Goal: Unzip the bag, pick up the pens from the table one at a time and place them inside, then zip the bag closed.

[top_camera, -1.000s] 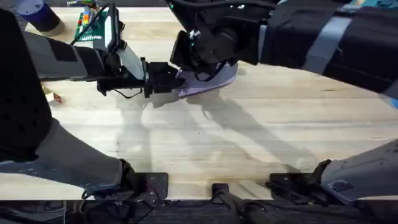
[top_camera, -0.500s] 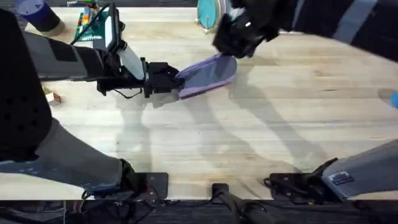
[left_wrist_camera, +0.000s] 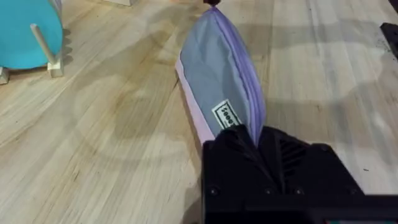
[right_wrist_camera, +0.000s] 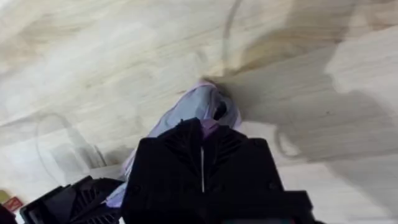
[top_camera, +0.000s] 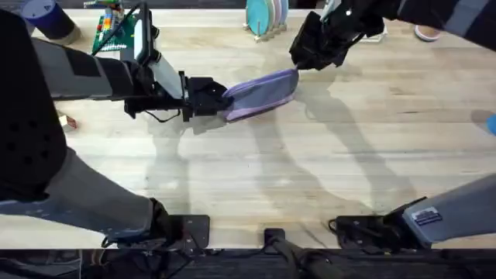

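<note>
The lavender bag (top_camera: 260, 93) lies on the pale wood table (top_camera: 310, 170), its zipper line (left_wrist_camera: 239, 68) running shut along the top. My left gripper (top_camera: 215, 100) is shut on the bag's near left end (left_wrist_camera: 245, 134). At the far right end of the bag, my right gripper (top_camera: 304, 63) is shut, with a bit of purple fabric and the zipper end (right_wrist_camera: 208, 109) pinched at its fingertips (right_wrist_camera: 201, 134). The pens are out of view.
A teal disc rack (top_camera: 263, 17) stands just behind the bag, seen also as a teal disc (left_wrist_camera: 25, 34). A dark blue cylinder (top_camera: 46, 17) and a colourful board (top_camera: 108, 29) sit at the back left. A small red block (top_camera: 66, 121) lies at the left edge.
My right gripper has moved right and back, from over the bag's middle to its far right end. The bag now lies stretched out. The left gripper held still.
</note>
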Controlling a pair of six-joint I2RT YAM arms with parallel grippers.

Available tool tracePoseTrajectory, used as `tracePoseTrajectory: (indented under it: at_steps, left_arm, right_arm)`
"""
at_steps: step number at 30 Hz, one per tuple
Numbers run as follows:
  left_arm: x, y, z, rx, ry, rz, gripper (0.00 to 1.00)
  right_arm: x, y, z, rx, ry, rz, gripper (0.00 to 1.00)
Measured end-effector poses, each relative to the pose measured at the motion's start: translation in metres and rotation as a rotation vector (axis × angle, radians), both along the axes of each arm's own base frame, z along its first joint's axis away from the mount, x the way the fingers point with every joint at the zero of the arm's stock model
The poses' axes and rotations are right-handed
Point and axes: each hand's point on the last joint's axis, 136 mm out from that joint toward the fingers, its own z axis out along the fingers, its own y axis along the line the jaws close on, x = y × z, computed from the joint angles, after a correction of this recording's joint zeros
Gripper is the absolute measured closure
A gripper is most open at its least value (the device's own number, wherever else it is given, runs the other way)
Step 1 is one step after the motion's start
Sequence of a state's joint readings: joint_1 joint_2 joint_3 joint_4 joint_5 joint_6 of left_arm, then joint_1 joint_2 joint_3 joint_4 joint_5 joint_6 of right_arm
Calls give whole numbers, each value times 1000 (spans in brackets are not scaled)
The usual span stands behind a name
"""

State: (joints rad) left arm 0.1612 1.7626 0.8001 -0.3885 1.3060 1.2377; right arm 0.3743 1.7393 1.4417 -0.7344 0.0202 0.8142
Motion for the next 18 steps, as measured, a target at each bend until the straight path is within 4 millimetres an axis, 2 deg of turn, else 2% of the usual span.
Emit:
tracePoseTrajectory:
  at_steps: [4,8,12,18]
  left_arm:
    - [0,0,0,1,1,0,957]
    - [0,-1,0,1,0,-1,957]
    - [-1,-1,0,1,0,-4,957]
    - [-1,-1,0,1,0,-4,957]
  right_arm:
    - [1,-2,-7,-16,14,0,970]
    - [7,-11,-33,-72,55,-24,969]
    - [12,-12,-56,-104,94,-28,970]
    - [16,-11,-61,-104,92,-37,970]
